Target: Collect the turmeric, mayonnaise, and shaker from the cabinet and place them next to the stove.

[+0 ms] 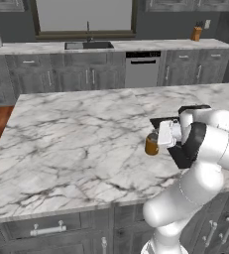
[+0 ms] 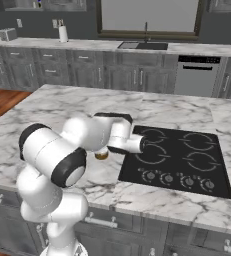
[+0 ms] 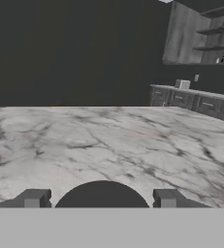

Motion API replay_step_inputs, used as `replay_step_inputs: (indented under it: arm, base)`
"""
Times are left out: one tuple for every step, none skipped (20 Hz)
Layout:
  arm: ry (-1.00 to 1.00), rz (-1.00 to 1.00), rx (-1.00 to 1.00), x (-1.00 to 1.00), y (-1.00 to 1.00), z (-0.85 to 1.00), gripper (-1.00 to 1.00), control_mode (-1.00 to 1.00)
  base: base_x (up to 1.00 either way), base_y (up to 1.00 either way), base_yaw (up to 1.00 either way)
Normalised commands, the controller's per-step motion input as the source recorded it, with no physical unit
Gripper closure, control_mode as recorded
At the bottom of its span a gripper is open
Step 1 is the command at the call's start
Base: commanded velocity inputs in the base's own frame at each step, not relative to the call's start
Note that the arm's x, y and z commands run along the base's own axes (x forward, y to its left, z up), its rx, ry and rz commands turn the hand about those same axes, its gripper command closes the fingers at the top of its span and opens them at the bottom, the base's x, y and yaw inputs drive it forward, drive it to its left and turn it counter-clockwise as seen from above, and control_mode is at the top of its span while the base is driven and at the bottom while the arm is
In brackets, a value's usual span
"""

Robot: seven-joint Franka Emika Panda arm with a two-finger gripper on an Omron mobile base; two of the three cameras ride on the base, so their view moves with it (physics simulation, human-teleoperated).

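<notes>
Claw (image 3: 100, 198), low in hand view, stands apart astride the turmeric (image 1: 151, 144) lid; jar upright, long axis vertical, on tabletop (image 1: 76, 144) beside stove (image 2: 179, 157).

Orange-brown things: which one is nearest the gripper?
The small dark-lidded jar on the island, right beside the gripper; the knife block stands on the far back counter.

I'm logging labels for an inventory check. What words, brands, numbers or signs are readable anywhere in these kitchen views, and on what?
None readable.
Small orange-brown jar with dark lid: no label visible.
Flat black cooktop: round knob marks, no lettering.
Pale dishwasher front: dark panel, nothing legible.
</notes>
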Motion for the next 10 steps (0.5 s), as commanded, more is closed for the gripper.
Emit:
replay_step_inputs:
  arm:
    - [0.0,0.01,0.0,0.14,0.0,-0.38,1.0,-1.0]
    - [0.0,0.01,0.0,0.13,0.0,-0.39,1.0,-1.0]
    - [0.0,0.01,0.0,0.13,0.0,-0.39,1.0,-1.0]
    - [0.0,0.01,0.0,0.12,0.0,-0.39,1.0,-1.0]
    - [0.0,0.01,0.0,0.12,0.0,-0.4,1.0,-1.0]
    - [0.0,0.01,0.0,0.1,0.0,-0.4,1.0,-1.0]
    - [0.0,0.01,0.0,0.12,0.0,-0.4,1.0,-1.0]
    - [0.0,0.01,0.0,0.09,0.0,-0.4,1.0,-1.0]
    - [0.0,0.01,0.0,0.1,0.0,-0.4,1.0,-1.0]
    - [0.0,0.01,0.0,0.09,0.0,-0.41,1.0,-1.0]
  base:
    - [0.0,0.0,0.0]
    - [0.0,0.0,0.0]
    - [0.0,0.0,0.0]
    - [0.0,0.0,0.0]
    - [0.0,0.0,0.0]
    - [0.0,0.0,0.0]
    - [0.0,0.0,0.0]
    - [0.0,0.0,0.0]
    - [0.0,0.0,0.0]
    - [0.0,0.0,0.0]
